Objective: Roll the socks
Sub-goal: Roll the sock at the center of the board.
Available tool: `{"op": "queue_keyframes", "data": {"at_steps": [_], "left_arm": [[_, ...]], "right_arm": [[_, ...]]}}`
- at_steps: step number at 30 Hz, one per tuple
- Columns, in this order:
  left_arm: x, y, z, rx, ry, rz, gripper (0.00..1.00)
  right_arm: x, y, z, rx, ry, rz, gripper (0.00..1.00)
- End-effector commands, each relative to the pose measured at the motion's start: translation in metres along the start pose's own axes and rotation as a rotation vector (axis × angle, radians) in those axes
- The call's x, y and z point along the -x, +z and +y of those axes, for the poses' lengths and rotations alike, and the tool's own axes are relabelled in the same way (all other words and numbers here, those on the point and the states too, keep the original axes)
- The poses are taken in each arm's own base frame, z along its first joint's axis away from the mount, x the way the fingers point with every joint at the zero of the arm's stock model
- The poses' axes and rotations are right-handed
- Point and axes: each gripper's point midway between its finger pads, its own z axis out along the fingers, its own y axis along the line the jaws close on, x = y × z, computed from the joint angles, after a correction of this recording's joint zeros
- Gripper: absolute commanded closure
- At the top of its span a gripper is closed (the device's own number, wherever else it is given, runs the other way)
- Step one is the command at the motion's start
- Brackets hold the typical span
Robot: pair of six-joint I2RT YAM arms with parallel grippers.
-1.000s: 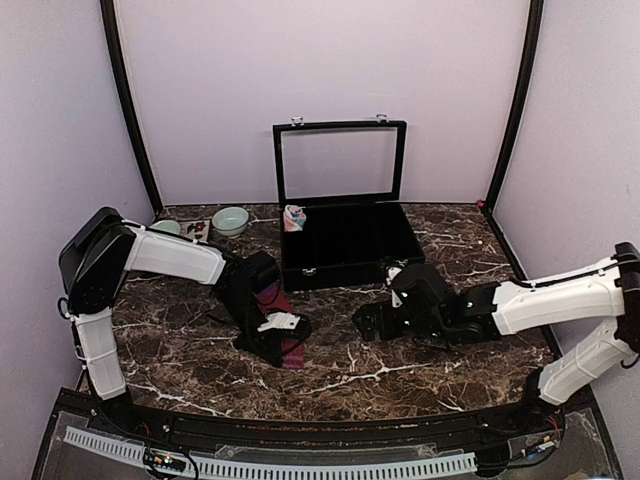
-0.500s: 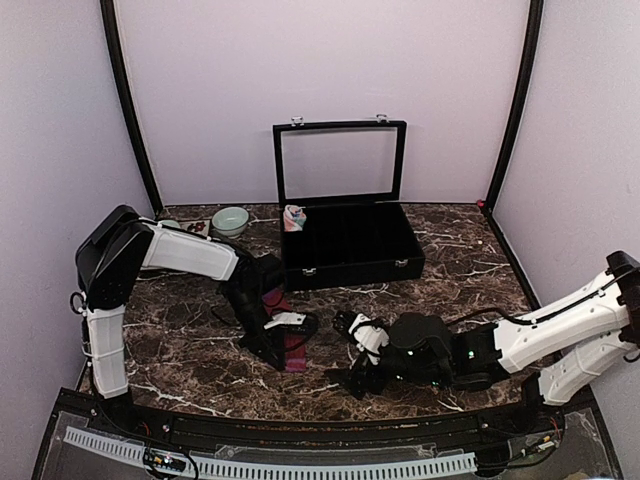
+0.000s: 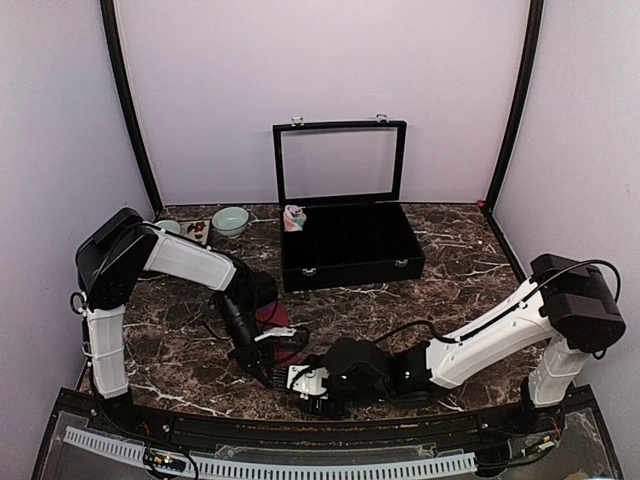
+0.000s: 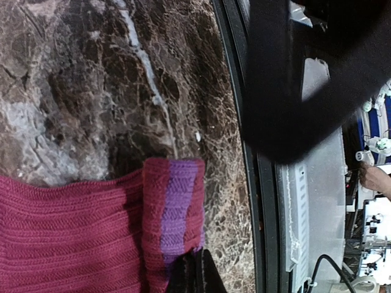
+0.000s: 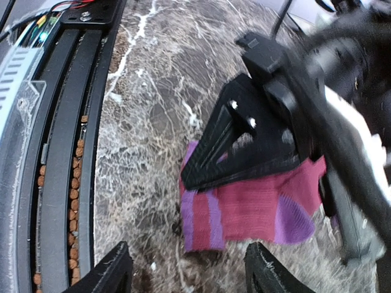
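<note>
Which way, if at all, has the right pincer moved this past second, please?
Yes. The right pincer swung leftward from in front of the black case, toward the near edge of the table, beside the maroon sock.

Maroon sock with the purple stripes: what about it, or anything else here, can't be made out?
1. Maroon sock with purple stripes: in the top view only a sliver shows; the left gripper and right gripper cover it.
2. Its remaining length: cut off by the left wrist view's edge, behind the left gripper in the right wrist view.
3. Pink-and-mint fabric bundle inside the black hinged case: too small in the top view to tell its shape.
</note>
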Motion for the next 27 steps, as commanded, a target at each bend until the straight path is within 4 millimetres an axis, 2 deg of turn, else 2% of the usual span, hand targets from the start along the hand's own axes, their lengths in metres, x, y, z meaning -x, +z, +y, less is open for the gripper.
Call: {"op": "queue_keyframes", "data": {"at_steps": [1,10,16,20,27], "left_arm": [[-0.027,0.013,0.005,-0.027,-0.067,0.099,0.99],[-0.027,0.012,0.012,-0.028,-0.083,0.125,0.99],[-0.035,0.015,0.019,-0.008,-0.089,0.163,0.98],[-0.037,0.016,0.022,-0.005,-0.094,0.174,0.98],[-0.038,0.016,0.026,0.006,-0.103,0.178,0.93]], "right_arm": [[0.021,0.011,0.005,0.022,-0.124,-0.041,0.41],[0.024,0.039,0.018,0.069,-0.116,-0.052,0.48],[0.014,0.056,0.012,0.02,-0.119,-0.043,0.49],[0.01,0.059,0.007,0.002,-0.086,-0.054,0.52],[-0.009,0.061,0.007,0.004,-0.034,-0.026,0.61]]}}
